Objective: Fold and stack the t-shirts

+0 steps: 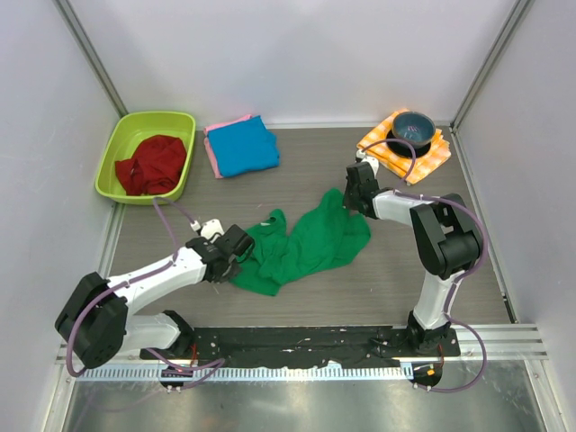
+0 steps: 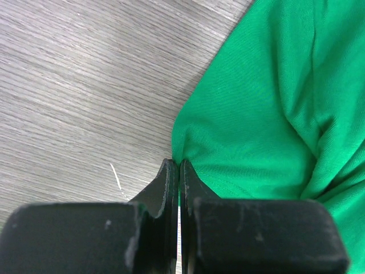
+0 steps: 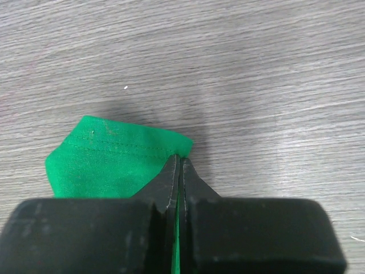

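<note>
The bright green t-shirt [image 1: 310, 241] lies crumpled in the middle of the wooden table. My left gripper [image 1: 239, 256] is shut on its left edge; in the left wrist view the pressed-together fingertips [image 2: 175, 163] pinch a fold of the green cloth [image 2: 274, 103]. My right gripper [image 1: 348, 203] is shut on the shirt's far right corner, and in the right wrist view its tips [image 3: 179, 158] clamp the hemmed corner [image 3: 108, 162], with green showing between the jaws. A folded blue t-shirt [image 1: 243, 147] rests on a folded pink one [image 1: 211, 155] at the back.
A lime green bin [image 1: 142, 121] at the back left holds a red cloth [image 1: 151, 164]. At the back right a dark bowl [image 1: 412, 129] sits on an orange-and-white checked cloth [image 1: 427, 160]. Walls close in the table on three sides.
</note>
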Motion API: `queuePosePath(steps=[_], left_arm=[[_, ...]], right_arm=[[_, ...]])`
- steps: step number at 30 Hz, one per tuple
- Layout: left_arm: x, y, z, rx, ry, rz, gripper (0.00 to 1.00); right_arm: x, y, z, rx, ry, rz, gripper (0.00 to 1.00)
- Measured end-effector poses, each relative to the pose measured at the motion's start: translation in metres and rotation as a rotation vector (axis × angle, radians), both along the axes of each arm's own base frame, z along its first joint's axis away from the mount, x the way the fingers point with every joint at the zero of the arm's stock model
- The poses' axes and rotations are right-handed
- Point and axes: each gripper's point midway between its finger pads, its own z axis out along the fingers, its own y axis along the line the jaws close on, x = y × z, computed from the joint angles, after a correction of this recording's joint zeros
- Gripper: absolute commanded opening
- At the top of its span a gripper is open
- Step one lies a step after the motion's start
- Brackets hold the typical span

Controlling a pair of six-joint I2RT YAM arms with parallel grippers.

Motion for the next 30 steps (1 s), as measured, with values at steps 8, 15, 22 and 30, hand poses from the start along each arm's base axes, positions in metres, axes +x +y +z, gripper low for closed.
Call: queuePosePath(steps=[8, 15, 22, 30], left_arm=[[0.022, -0.012, 0.038, -0.014, -0.064, -0.041, 0.00], [0.062, -0.036, 0.152, -0.128, -0.298, -0.079, 0.00], [0.071, -0.028, 0.273, -0.204, -0.539, -0.095, 0.00], [0.031, 0.014, 0.434, -0.354, -0.899, -0.117, 0.00]], right_arm=[[-0.004, -0.009, 0.022, -0.028, -0.025, -0.025, 0.01], [-0.014, 0.000, 0.175, 0.020, -0.301, 0.016, 0.01], [-0.059, 0.012, 0.353, 0.118, -0.634, 0.145, 0.01], [-0.155, -0.002, 0.523, 0.250, -0.953, 0.279, 0.01]])
